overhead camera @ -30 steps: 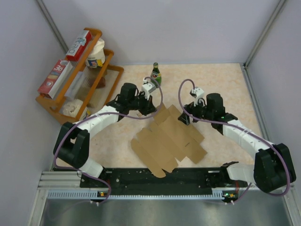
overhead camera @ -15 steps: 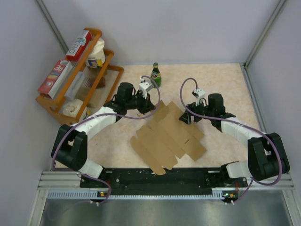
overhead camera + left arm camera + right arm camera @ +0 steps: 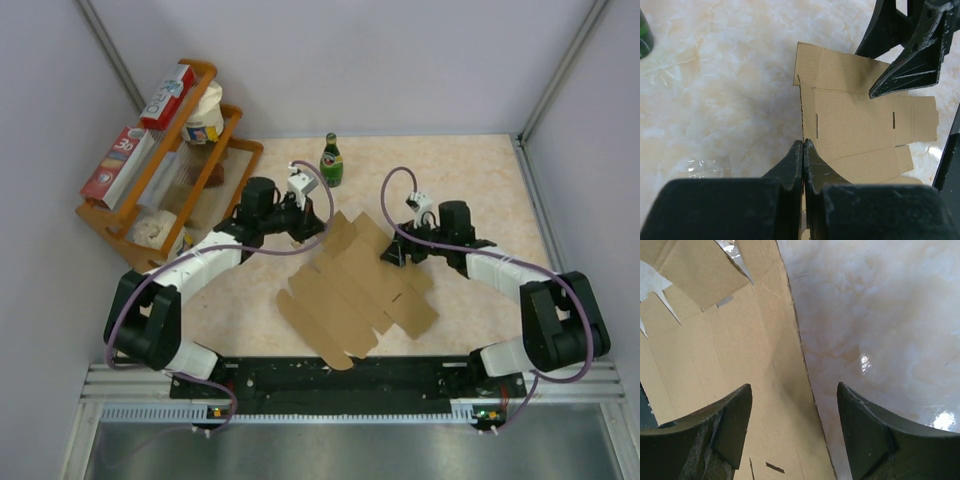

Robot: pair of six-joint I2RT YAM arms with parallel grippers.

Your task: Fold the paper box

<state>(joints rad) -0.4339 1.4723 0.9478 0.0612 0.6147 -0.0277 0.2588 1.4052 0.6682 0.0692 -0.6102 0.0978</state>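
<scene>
The paper box lay as a flat brown sheet in the middle of the worktop, reaching toward the near edge. The left gripper had its fingers pressed together on the sheet's far left edge, which ran straight into the seam between them. The right gripper stood wide open over the sheet's far right edge, one finger above cardboard and the other above bare worktop, holding nothing. A green bottle stood upright near the far edge, well apart from the sheet.
</scene>
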